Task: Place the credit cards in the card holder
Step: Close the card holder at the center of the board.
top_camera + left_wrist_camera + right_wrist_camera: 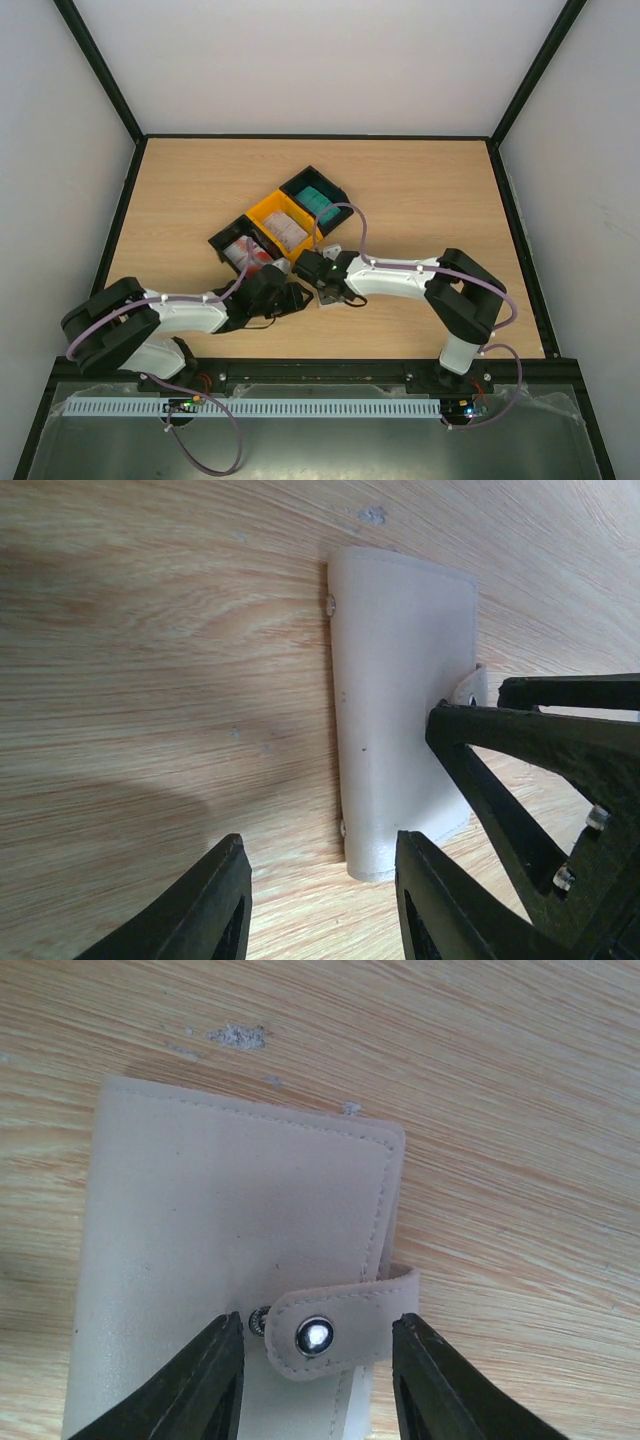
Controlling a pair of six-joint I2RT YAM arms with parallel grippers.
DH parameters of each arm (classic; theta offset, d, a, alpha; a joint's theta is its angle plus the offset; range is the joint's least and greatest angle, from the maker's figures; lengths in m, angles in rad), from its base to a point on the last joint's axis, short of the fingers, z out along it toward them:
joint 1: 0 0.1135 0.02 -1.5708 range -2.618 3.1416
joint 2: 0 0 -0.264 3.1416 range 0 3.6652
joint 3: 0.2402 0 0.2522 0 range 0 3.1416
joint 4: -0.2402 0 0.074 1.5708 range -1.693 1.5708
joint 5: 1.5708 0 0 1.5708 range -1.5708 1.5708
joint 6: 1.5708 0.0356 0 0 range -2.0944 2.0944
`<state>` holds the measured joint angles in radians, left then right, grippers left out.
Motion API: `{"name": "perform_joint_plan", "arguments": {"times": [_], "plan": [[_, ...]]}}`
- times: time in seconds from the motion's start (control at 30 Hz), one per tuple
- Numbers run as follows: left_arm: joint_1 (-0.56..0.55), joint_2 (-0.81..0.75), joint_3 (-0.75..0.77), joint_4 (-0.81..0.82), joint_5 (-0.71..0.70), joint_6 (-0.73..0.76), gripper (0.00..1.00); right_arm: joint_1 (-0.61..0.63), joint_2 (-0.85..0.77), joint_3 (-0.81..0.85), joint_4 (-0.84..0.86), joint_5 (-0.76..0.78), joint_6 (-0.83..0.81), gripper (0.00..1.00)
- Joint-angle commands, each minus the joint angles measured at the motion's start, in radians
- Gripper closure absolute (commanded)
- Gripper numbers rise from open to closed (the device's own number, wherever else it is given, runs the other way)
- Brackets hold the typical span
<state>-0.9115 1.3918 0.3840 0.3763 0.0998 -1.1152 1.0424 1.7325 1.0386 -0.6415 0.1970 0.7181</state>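
The card holder point(230, 1220) is a beige wallet lying folded on the wood; it also shows in the left wrist view point(400, 680) and as a small patch in the top view point(330, 298). Its snap tab point(335, 1330) sits off its stud. My right gripper point(318, 1380) is open, its jaws either side of the tab. My left gripper point(320, 900) is open at the holder's near corner. The credit cards lie in the trays: red-blotched white point(247, 253), white-grey point(289, 230), teal point(322, 204).
The joined black-yellow-black trays point(272, 212) stand diagonally just beyond both grippers. The right gripper's black fingers point(540, 770) cross the right side of the left wrist view, over the holder. Black frame rails edge the table.
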Motion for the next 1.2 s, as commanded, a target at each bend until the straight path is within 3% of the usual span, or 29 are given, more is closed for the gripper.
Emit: {"name": "perform_joint_plan", "arguments": {"times": [0.0,0.13,0.47,0.7,0.87,1.17], "plan": [[0.013,-0.037,-0.024,-0.017,-0.024,-0.010,0.58,0.012,0.045,0.030,-0.096,0.109,0.022,0.61],[0.016,-0.040,-0.028,-0.017,-0.025,-0.010,0.58,0.012,0.053,0.050,-0.141,0.208,0.061,0.66],[0.016,-0.036,-0.029,-0.013,-0.022,-0.008,0.58,0.012,0.049,0.078,-0.157,0.292,0.094,0.78],[0.014,-0.024,-0.027,-0.005,-0.014,-0.007,0.58,0.012,0.041,0.078,-0.151,0.304,0.104,0.85],[0.016,-0.023,-0.027,-0.005,-0.010,-0.006,0.58,0.012,0.046,0.076,-0.150,0.288,0.106,0.97],[0.015,-0.020,-0.027,-0.003,-0.009,-0.006,0.58,0.012,0.023,0.069,-0.129,0.255,0.105,0.98]]}}
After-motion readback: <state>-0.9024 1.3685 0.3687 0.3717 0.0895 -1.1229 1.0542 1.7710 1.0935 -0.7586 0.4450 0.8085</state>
